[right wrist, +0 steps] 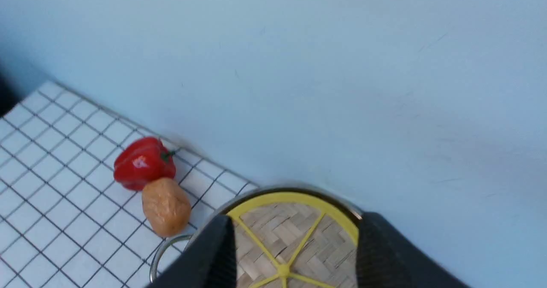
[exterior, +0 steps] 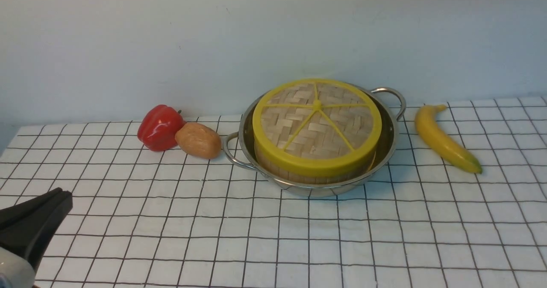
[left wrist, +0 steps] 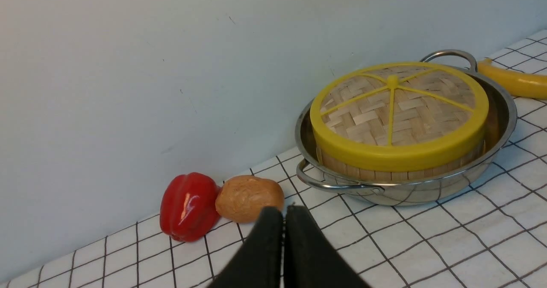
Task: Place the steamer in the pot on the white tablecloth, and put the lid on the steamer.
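The steel pot [exterior: 388,139] stands on the white tablecloth [exterior: 273,236] at the middle back. The steamer [exterior: 273,165] sits inside it, and only its bamboo wall shows. The woven lid [exterior: 316,123] with its yellow rim lies flat on the steamer and hides what is inside. My left gripper [exterior: 64,196] is held up in the air at the front left, shut and empty, well apart from the pot [left wrist: 427,189]. In its wrist view the gripper [left wrist: 284,209] has its fingers pressed together. My right gripper [right wrist: 297,218] is out of the front view. It hangs open above the lid [right wrist: 295,241], holding nothing.
A red pepper [exterior: 159,127] and a brown potato [exterior: 198,140] lie just left of the pot's left handle [exterior: 230,151]. A banana [exterior: 444,140] lies to the right of the pot. A pale wall [exterior: 273,36] rises directly behind them.
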